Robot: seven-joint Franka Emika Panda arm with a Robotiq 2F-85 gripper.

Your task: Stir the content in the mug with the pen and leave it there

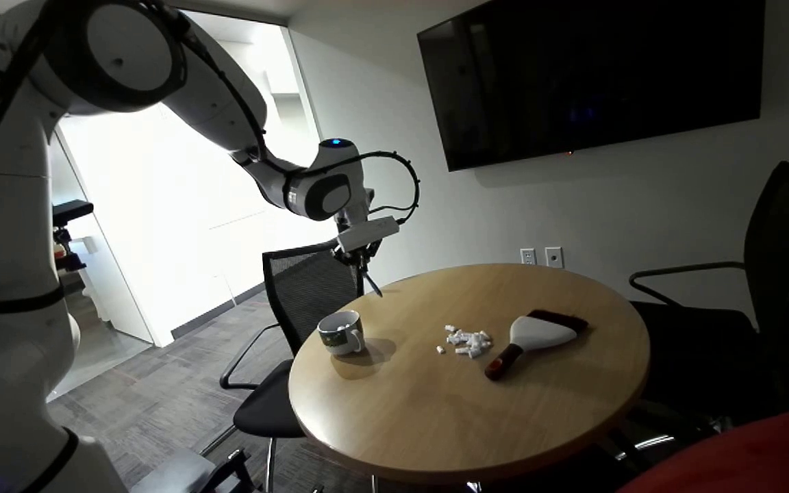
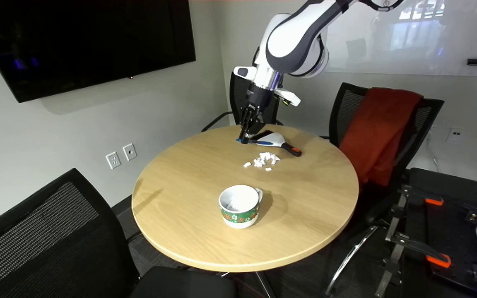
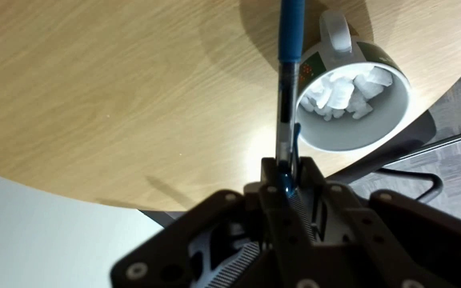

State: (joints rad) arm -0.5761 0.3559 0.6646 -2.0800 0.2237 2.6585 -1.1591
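The white mug with a green patterned band stands upright on the table; it shows in both exterior views point(image 1: 340, 337) point(image 2: 240, 218) and in the wrist view point(image 3: 358, 132). White pieces point(image 3: 340, 93) lie inside it. My gripper point(image 3: 286, 172) is shut on one end of the blue and clear pen point(image 3: 290, 40). In both exterior views the gripper point(image 1: 361, 266) point(image 2: 245, 138) is in the air above the table, apart from the mug, with the pen point(image 1: 372, 284) point(image 2: 263, 142) sticking out sideways and tilted. The gripped pen end is partly hidden by the fingers.
A pile of white pieces point(image 1: 468, 342) point(image 2: 265, 159) lies on the round wooden table point(image 1: 435, 411). A brush with a dark handle point(image 1: 542, 332) point(image 2: 275, 140) lies beyond the pile. Black chairs point(image 1: 309, 294) point(image 2: 48, 231) stand around the table. A wall with a screen point(image 1: 593, 82) is behind.
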